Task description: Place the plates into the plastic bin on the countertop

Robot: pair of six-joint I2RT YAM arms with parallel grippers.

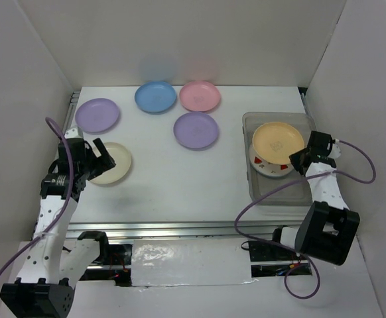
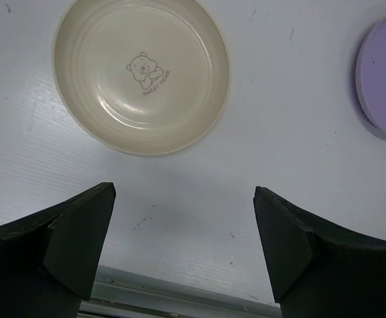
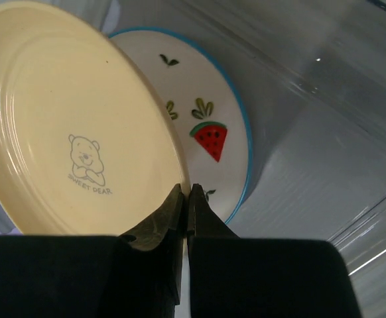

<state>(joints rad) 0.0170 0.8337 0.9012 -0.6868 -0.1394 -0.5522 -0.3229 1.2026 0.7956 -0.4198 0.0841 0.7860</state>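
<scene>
A yellow-orange plate (image 1: 277,140) is held tilted inside the plastic bin (image 1: 280,193), its rim pinched between the closed fingers of the right gripper (image 3: 185,199). It is leaned over a watermelon-patterned plate (image 3: 209,126) lying on the bin's floor. On the countertop (image 1: 180,185), a cream plate (image 2: 140,73) is seen just beyond the wide-open, empty left gripper (image 2: 183,225). Farther back lie a purple plate (image 1: 97,114), a blue plate (image 1: 156,97), a pink plate (image 1: 200,96) and a second purple plate (image 1: 196,130).

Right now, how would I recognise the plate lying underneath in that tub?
Look to the right side of the white countertop, where a clear plastic bin sits. Inside, half hidden beneath the yellow plate, lies a white plate. It alone has a blue rim and a red watermelon slice painted on it.
</scene>
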